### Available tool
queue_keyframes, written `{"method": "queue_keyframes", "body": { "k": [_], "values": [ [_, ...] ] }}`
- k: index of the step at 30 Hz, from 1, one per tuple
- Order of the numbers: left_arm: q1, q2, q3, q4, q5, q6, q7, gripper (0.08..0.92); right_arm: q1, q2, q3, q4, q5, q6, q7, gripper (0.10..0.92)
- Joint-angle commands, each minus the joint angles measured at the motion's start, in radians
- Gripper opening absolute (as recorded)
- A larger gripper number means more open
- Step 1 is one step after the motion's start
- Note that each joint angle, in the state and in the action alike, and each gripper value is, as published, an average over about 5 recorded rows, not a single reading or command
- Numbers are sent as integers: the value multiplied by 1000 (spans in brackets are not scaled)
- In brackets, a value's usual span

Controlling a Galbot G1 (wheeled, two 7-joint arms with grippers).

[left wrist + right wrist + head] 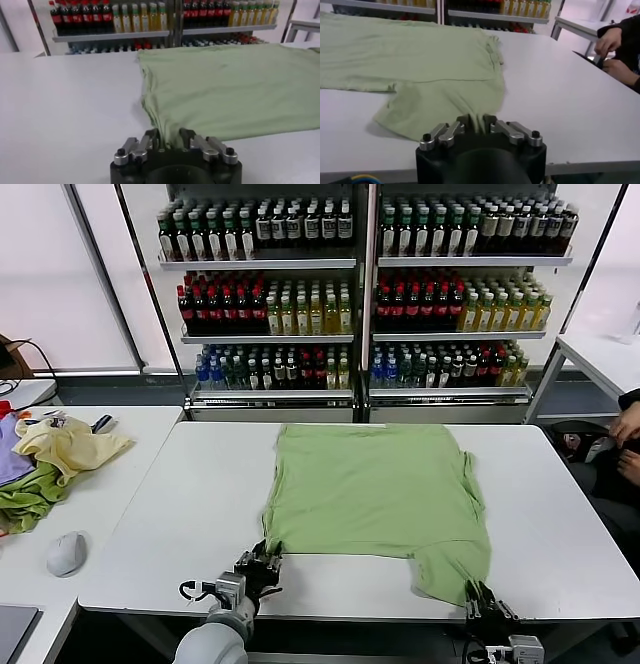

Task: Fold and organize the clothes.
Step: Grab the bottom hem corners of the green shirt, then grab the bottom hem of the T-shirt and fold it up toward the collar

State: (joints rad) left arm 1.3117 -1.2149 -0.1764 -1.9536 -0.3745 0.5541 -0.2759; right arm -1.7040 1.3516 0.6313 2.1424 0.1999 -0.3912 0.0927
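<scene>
A light green shirt [375, 489] lies spread flat on the white table [170, 524], its plain side up. My left gripper [262, 562] sits at the shirt's near left corner. In the left wrist view that gripper [170, 137] is still closing, with a bunched fold of the green shirt [235, 85] between the jaws. My right gripper [482, 594] is at the near right corner, by the table's front edge. The right wrist view shows this gripper [477, 121] shut on a gathered edge of the shirt [420, 60], where a flap hangs toward the front.
A heap of yellow, green and purple clothes [50, 459] and a grey mouse [66, 552] lie on the side table to the left. Shelves of bottles [360, 284] stand behind the table. A person's hands [628, 444] are at the far right.
</scene>
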Motion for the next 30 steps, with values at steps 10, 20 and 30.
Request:
{"method": "queue_keyframes", "body": {
  "k": [10, 20, 30],
  "values": [
    [49, 35, -26, -127, -58, -94, 30, 196, 20, -20, 26, 41, 24, 90, -46, 116],
    [3, 84, -39, -187, -101, -105, 57, 196, 102, -84, 53, 45, 67, 150, -61, 116],
    [-146, 116, -6, -59, -132, -115, 63, 196, 264, -136, 32, -66, 90, 159, -50, 116]
  ]
}}
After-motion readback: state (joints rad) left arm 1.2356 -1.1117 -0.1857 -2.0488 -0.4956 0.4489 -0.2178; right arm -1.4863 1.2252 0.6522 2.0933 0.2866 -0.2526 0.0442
